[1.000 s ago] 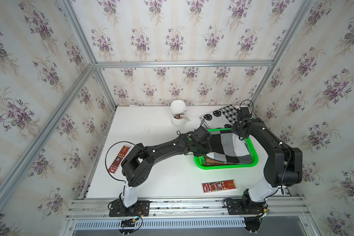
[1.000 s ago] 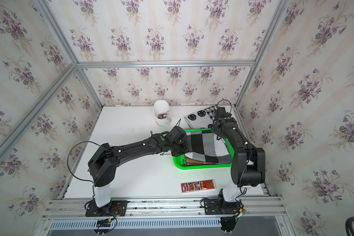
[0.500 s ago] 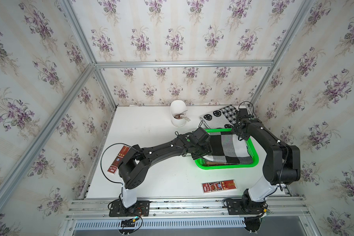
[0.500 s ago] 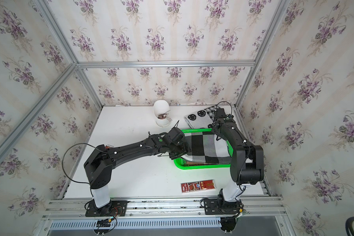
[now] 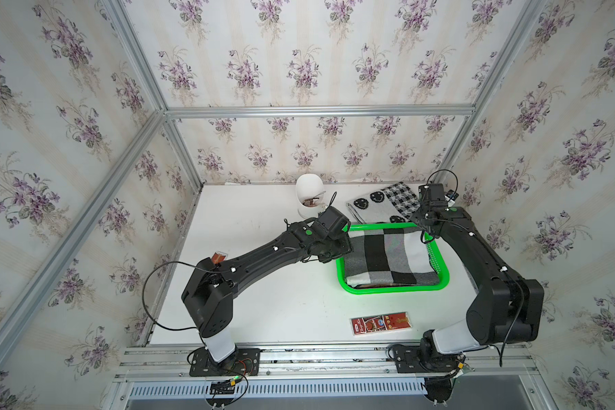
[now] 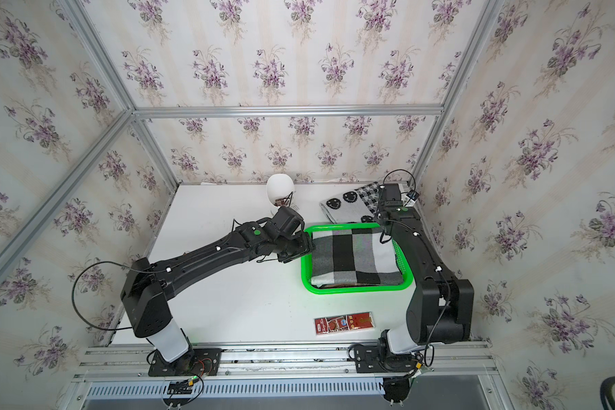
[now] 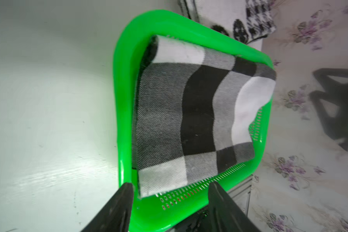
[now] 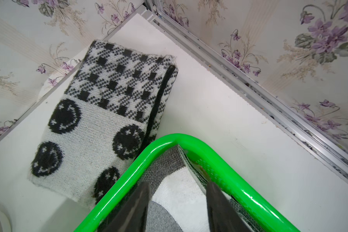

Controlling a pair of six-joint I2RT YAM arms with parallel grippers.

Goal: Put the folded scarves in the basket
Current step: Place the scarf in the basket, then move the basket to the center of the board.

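Observation:
The folded scarf [image 5: 387, 259] [image 6: 355, 257], checked in black, grey and white, lies inside the bright green basket [image 5: 395, 289] [image 6: 355, 289] at the right of the table. My left gripper [image 5: 345, 245] [image 7: 171, 184] hangs open over the basket's left rim, nothing between its fingers. The scarf [image 7: 189, 112] fills most of the basket [image 7: 125, 100] in front of it. My right gripper [image 5: 427, 229] [image 8: 178, 183] stands open just above the scarf [image 8: 177, 198] at the basket's [image 8: 229, 166] far right corner, not gripping it.
A second scarf with smiley faces and houndstooth [image 5: 384, 202] [image 8: 100, 112] lies behind the basket against the back wall. A white cup [image 5: 309, 195] stands at the back. A red packet [image 5: 380, 323] lies near the front edge, another [image 5: 219, 255] under the left arm. Walls enclose three sides.
Both grippers were shut on the scarf a second ago and have opened. The scarf has dropped flat into the basket. The left gripper has drawn back to the basket's left rim.

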